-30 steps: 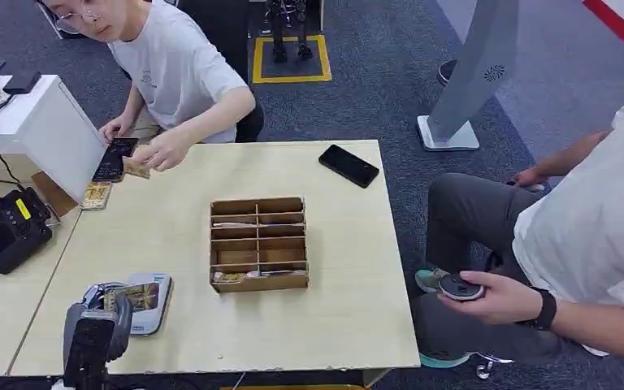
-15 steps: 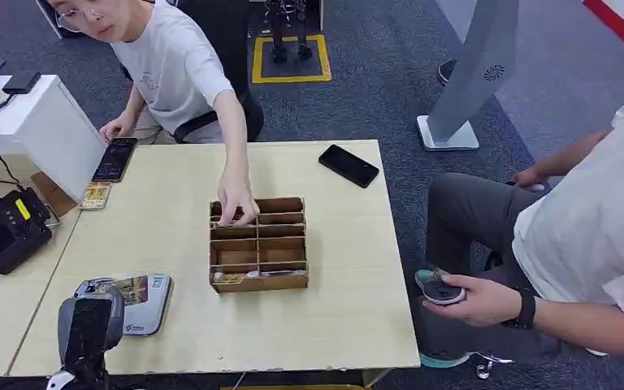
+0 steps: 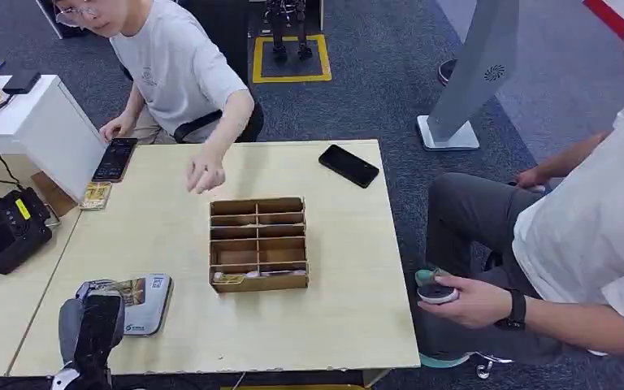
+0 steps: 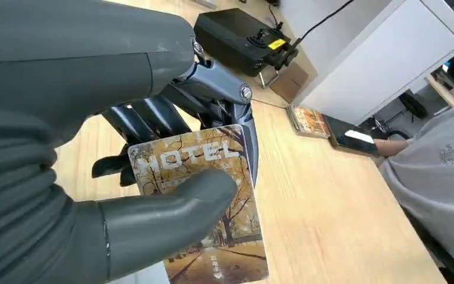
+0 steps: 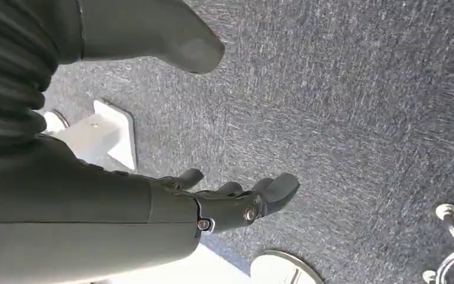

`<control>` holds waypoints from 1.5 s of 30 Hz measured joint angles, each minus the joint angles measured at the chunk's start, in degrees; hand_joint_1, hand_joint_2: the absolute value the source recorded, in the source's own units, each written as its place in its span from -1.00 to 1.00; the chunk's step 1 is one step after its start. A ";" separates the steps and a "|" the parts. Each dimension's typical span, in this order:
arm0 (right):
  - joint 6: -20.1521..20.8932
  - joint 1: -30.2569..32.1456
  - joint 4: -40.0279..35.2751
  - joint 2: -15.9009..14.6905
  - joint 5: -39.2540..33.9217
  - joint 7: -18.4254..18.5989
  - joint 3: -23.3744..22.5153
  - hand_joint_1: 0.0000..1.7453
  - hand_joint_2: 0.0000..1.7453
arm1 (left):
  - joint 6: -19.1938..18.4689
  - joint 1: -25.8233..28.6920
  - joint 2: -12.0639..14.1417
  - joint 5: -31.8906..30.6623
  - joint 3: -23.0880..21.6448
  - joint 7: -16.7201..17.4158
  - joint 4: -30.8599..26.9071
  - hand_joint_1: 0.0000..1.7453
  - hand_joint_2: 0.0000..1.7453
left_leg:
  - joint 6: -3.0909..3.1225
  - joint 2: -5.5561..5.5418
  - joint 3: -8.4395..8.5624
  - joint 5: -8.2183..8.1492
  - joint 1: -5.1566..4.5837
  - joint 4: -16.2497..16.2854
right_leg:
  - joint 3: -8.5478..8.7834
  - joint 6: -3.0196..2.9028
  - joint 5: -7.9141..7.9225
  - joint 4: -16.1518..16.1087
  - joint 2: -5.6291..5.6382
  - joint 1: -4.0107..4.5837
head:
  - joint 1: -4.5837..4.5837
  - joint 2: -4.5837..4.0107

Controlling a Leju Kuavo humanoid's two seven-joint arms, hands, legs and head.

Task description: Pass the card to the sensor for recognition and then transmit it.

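Observation:
My left hand (image 3: 91,331) is at the table's near left corner and pinches a hotel card (image 3: 132,291) over the flat grey sensor pad (image 3: 153,315). In the left wrist view the card (image 4: 213,236) shows an autumn tree print and the word HOTEL. The grey thumb (image 4: 165,213) lies on its face and dark fingers (image 4: 213,100) sit behind it. My right hand (image 5: 224,204) hangs beside the body above the carpet, fingers apart and holding nothing.
A wooden compartment box (image 3: 258,242) stands mid-table, with a person's hand (image 3: 205,175) hovering behind it. A black phone (image 3: 348,165) lies at the far right. A black device (image 3: 8,229) and a card stack (image 3: 96,195) sit left. Another person sits right, holding a controller (image 3: 437,292).
The person's hand reached into the box's far left compartment, then drew back above the table. My left hand came down slightly, still holding the card by the sensor.

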 joint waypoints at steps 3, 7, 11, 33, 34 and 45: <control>0.02 -0.14 0.07 0.00 0.53 -0.46 -0.50 -1.00 1.00 | 0.50 -0.15 -0.31 -1.21 0.37 0.00 0.66 1.00 1.00 | 0.00 0.00 0.00 0.00 0.00 0.00 | 0.00 0.00 0.00 0.00 0.00 0.00 | 0.00 0.00; 0.02 -0.18 0.09 0.00 0.79 -0.55 -0.66 -1.00 1.00 | 0.63 -0.21 -0.37 -1.42 0.48 0.00 1.27 1.00 1.00 | 0.00 0.00 0.00 0.00 0.00 0.00 | 0.00 0.00 0.00 0.00 0.00 0.00 | 0.00 0.00; 0.02 -0.20 0.09 0.00 0.79 -0.55 -0.68 -1.00 1.00 | 0.66 -0.31 -0.37 -1.42 0.50 0.00 1.69 1.00 1.00 | 0.00 0.00 0.00 0.00 0.00 0.00 | 0.00 0.00 0.00 0.00 0.00 0.00 | 0.00 0.00; -0.96 -1.67 1.57 0.00 5.80 -5.21 -3.71 -1.00 1.00 | 1.79 -0.42 -1.79 -13.55 2.51 2.62 5.40 1.00 1.00 | 0.00 -0.01 -0.01 0.00 0.00 0.00 | 0.01 0.00 0.00 0.00 0.00 0.00 | 0.00 0.00; -1.20 -1.92 1.75 0.00 6.51 -5.96 -4.19 -1.00 1.00 | 1.75 -0.43 -1.79 -13.82 2.62 2.71 5.58 1.00 1.00 | 0.00 -0.01 -0.01 0.00 0.00 0.00 | 0.01 0.00 0.00 0.00 0.00 0.00 | 0.00 0.00; -2.73 -3.32 3.78 0.00 9.71 -7.76 -7.37 -1.00 1.00 | 1.84 -1.22 -2.16 -15.54 3.67 4.00 6.80 1.00 1.00 | 0.00 -0.05 0.00 0.00 0.00 0.00 | 0.04 0.00 0.00 0.00 -0.03 0.00 | 0.00 0.00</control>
